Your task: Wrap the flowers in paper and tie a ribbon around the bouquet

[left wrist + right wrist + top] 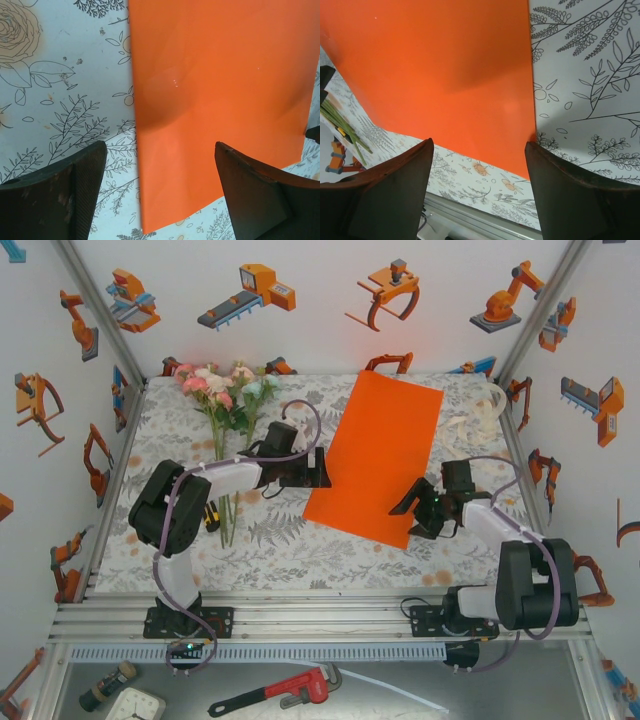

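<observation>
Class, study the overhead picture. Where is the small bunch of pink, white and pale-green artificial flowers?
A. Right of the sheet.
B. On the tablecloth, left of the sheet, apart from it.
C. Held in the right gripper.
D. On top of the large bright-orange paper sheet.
B: the bunch of pink, white and pale-green flowers lies on the patterned tablecloth, left of the bright-orange paper sheet, not touching it.

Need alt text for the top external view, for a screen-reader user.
A large orange paper lies on the table, with the left gripper at its left edge and the right gripper by its near right corner, both open. The flowers lie at far left, and the ribbon sits at far right.
</observation>
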Controlling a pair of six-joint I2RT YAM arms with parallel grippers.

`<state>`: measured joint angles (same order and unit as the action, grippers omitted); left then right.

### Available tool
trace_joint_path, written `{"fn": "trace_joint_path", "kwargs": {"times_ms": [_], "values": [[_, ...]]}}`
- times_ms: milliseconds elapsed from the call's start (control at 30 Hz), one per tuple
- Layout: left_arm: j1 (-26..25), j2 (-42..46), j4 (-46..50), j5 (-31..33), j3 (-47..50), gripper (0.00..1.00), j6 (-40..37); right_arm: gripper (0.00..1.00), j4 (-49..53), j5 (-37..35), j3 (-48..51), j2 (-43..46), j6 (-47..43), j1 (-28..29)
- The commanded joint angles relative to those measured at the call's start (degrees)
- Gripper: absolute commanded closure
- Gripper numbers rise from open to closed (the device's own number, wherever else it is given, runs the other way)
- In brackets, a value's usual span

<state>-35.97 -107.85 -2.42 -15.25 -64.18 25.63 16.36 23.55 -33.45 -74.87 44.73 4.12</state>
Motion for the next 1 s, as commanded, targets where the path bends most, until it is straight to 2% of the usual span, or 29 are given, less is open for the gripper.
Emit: {"fn": "trace_joint_path", "kwargs": {"times_ms": [0, 67, 167, 267, 567, 967], "values": [[-0.4, -2.2, 1.6, -0.6, -0.8, 0.19, 0.6, 0.34, -3.4, 0.4, 1.1, 1.6, 1.9, 0.4], [-0.5, -2.7, 1.7, -0.9, -1.3, 0.19, 0.6, 0.33, -2.6, -1.2, 1.2, 1.8, 1.9, 0.4], [-0.8, -2.7, 2.3, -0.3, -1.5, 0.19, 0.3, 0.22, 1.8, -10.2, 1.7, 5.5, 1.2, 0.5], [-1.0, -2.8, 2.3, -0.1, -1.4, 0.22, 0.0, 0.19, -0.2, -13.9, 3.4, 8.3, -0.5, 0.5], [-2.3, -5.1, 4.0, 1.2, -2.6, 0.3, -0.6, 0.25, -9.0, -9.5, 5.2, 0.8, 1.7, 2.5], [-2.5, -6.0, 3.7, 0.3, -2.9, 0.35, -0.4, 0.36, -13.8, -6.6, 5.2, 3.3, 6.8, 2.8]]}}
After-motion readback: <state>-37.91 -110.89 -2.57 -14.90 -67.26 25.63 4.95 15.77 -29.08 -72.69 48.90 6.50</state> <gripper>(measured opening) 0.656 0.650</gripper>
